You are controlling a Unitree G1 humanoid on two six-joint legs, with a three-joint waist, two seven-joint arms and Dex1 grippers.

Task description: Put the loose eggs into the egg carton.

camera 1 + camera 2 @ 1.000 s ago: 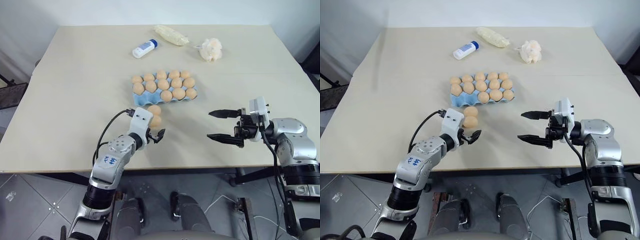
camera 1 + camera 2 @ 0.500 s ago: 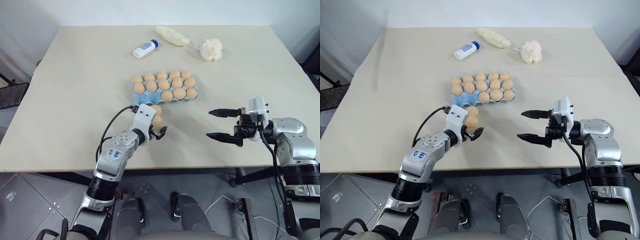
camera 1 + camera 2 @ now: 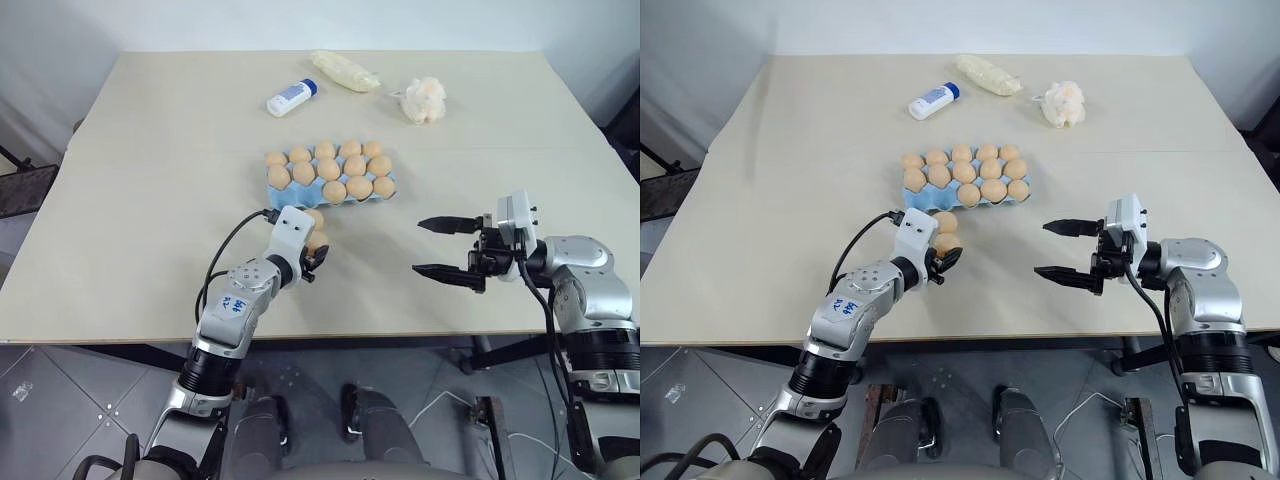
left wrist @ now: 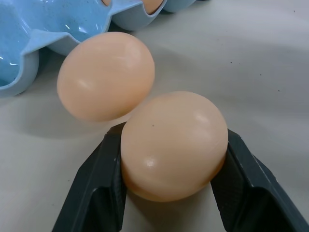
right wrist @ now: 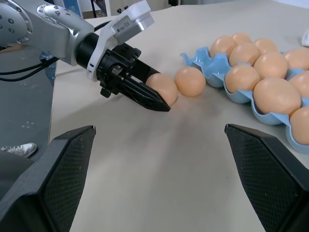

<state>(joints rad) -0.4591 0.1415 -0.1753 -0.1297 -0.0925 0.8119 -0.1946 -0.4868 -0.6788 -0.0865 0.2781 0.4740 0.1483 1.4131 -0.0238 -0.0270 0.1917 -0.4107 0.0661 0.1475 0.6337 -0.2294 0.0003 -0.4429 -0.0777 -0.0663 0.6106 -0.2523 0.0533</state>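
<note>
The left gripper sits low over the worktop, toward the near edge and a little left of centre, its jaws closed on a loose egg that rests on the worktop surface. One black finger presses each side of the shell. A second loose egg lies just beyond the held one, touching it or nearly so, and just beside the near edge of the egg carton.

The carton stands around the middle of the worktop, its long side running roughly parallel with the near edge. Tan eggs fill most of its cups; at the near left corner of the carton, bare blue cups show in the left wrist view, close by the two loose eggs.

Toward the far edge lie a white bottle with a blue cap, on its side, then a pale wrapped packet, then a lumpy white wad further right.

The right gripper hangs above the worktop near the near right part, well apart from the carton, pointing toward the left gripper. Its jaws stand wide open and hold nothing.
</note>
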